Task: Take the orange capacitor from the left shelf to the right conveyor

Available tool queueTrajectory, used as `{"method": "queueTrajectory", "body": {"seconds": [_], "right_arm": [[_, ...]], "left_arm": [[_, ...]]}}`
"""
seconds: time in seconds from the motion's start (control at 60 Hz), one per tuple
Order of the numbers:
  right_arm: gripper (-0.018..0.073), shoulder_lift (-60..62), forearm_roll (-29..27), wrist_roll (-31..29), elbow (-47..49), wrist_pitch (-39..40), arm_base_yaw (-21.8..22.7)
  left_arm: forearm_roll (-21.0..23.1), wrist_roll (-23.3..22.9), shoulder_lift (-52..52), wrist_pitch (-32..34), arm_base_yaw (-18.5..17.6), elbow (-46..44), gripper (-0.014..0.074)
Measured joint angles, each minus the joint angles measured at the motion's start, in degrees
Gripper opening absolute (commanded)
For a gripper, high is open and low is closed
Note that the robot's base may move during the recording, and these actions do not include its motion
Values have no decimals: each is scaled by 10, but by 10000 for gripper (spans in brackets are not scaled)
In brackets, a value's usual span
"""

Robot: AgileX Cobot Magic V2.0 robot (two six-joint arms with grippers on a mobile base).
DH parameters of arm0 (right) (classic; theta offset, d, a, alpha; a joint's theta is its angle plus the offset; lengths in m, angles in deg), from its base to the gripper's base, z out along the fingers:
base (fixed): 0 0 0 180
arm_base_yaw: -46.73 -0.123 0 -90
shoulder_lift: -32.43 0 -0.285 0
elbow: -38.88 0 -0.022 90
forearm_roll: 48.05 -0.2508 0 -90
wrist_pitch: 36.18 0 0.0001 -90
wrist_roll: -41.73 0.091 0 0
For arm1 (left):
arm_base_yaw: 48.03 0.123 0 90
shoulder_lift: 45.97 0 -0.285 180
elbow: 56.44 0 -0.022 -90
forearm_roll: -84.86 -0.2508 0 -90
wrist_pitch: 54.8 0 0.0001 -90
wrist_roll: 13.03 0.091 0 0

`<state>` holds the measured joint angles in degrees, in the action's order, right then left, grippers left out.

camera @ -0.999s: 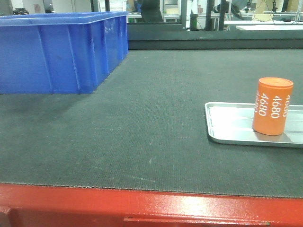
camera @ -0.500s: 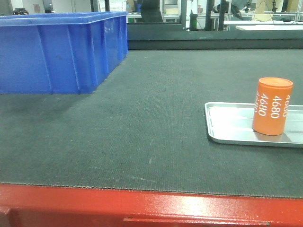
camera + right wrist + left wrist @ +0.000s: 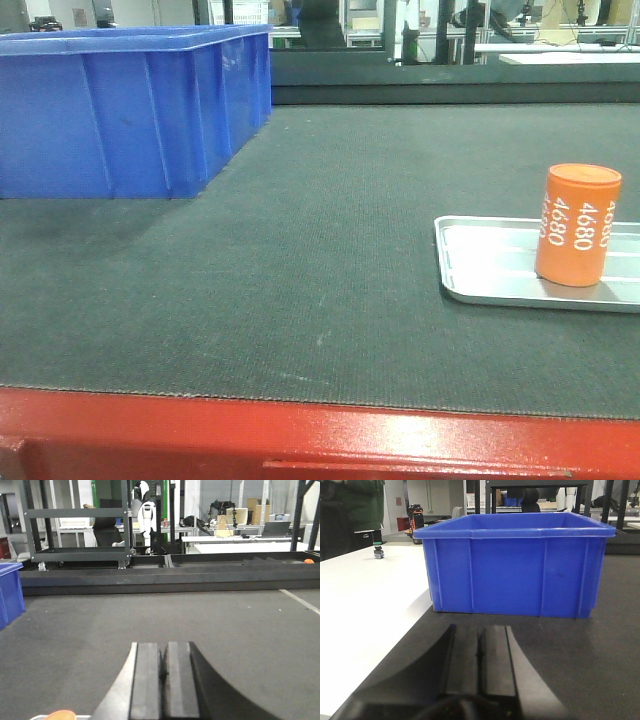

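Observation:
The orange capacitor (image 3: 577, 226) stands upright on a small flat silver tray (image 3: 490, 265) at the right of the dark grey conveyor belt (image 3: 300, 260), which has a red front edge (image 3: 300, 435). Its orange top shows at the bottom left of the right wrist view (image 3: 60, 715). My right gripper (image 3: 164, 647) is shut and empty, above the belt just right of the capacitor. My left gripper (image 3: 480, 630) is shut and empty over the belt, facing a blue bin. The left shelf is out of view. Neither gripper shows in the front view.
A large blue plastic bin (image 3: 120, 105) stands at the belt's back left and shows in the upper middle of the left wrist view (image 3: 515, 570). A white table (image 3: 360, 595) lies left of the belt. Dark rails (image 3: 165, 575) and racks stand behind the belt.
The whole picture has shifted very slightly to the right in the front view. Nothing else has visibly changed.

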<state>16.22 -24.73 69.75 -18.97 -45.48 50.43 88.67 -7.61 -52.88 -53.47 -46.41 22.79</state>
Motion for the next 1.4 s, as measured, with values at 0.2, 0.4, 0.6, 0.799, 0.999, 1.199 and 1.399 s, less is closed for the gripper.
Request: {"method": "queueTrajectory", "body": {"seconds": [0.2, 0.4, 0.6, 0.799, 0.999, 1.199, 1.399], "right_arm": [[54, 63, 0, 44, -72, 32, -5], [54, 63, 0, 70, -111, 100, -5], [54, 63, 0, 80, -113, 93, -5], [54, 63, -8, 80, -116, 75, -5], [54, 85, -124, -44, -120, 74, -5], [54, 91, -255, -239, -140, 76, -5], [54, 91, -271, -264, -163, 93, -5]], "left_arm": [[0, 0, 0, 0, 0, 0, -126], [0, 0, 0, 0, 0, 0, -126], [0, 0, 0, 0, 0, 0, -126], [0, 0, 0, 0, 0, 0, -126], [0, 0, 0, 0, 0, 0, -126], [0, 0, 0, 0, 0, 0, -126], [0, 0, 0, 1, 0, 0, -126]]}}
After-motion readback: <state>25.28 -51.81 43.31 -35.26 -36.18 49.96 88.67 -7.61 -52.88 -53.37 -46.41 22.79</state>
